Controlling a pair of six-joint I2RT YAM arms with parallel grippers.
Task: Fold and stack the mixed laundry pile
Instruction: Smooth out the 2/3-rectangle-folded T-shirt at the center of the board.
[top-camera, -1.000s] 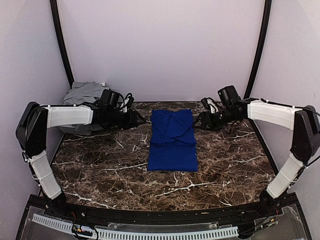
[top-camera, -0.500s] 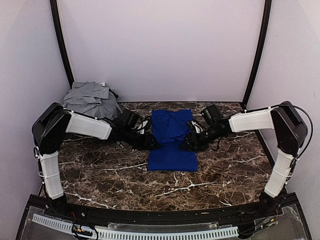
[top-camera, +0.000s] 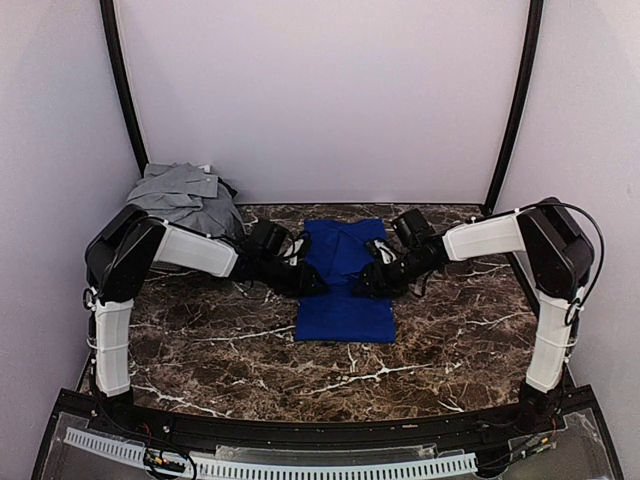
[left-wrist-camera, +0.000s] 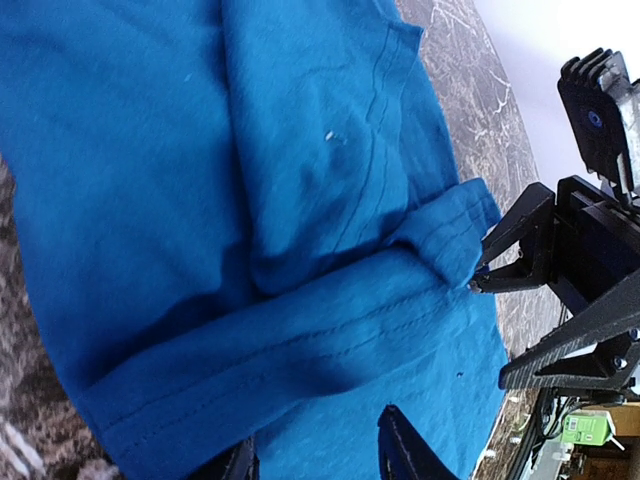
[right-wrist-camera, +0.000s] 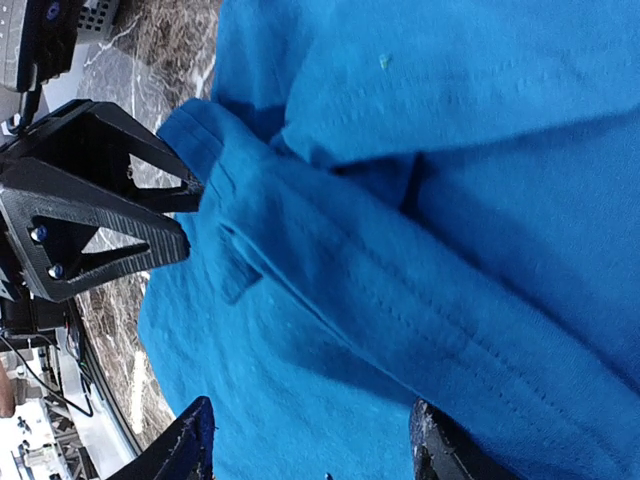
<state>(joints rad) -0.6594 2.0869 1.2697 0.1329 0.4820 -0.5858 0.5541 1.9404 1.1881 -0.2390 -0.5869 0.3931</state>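
Top external view: grey clothes (top-camera: 180, 192) sit heaped at upper left of the bench (top-camera: 200, 340). My left jaws, parted, straddle the left edge of the blue shirt (top-camera: 345, 318). It lies folded mid-frame, long axis top to bottom. My right jaws, parted wider, straddle its right edge. Neither is clenched yet, and both are equally near. The shirt looks soft, hems doubled, loosely creased across its upper half.

- T-shirt (top-camera: 345, 275): soft matte blue knit cloth, stitched hems
- table (top-camera: 200, 340): dark marble-look top with white veins, kinda glossy
- left gripper (right-wrist-camera: 195, 215) and right gripper (left-wrist-camera: 488, 332): matte black plastic
- grey shirts (top-camera: 185, 195): crumpled matte cloth
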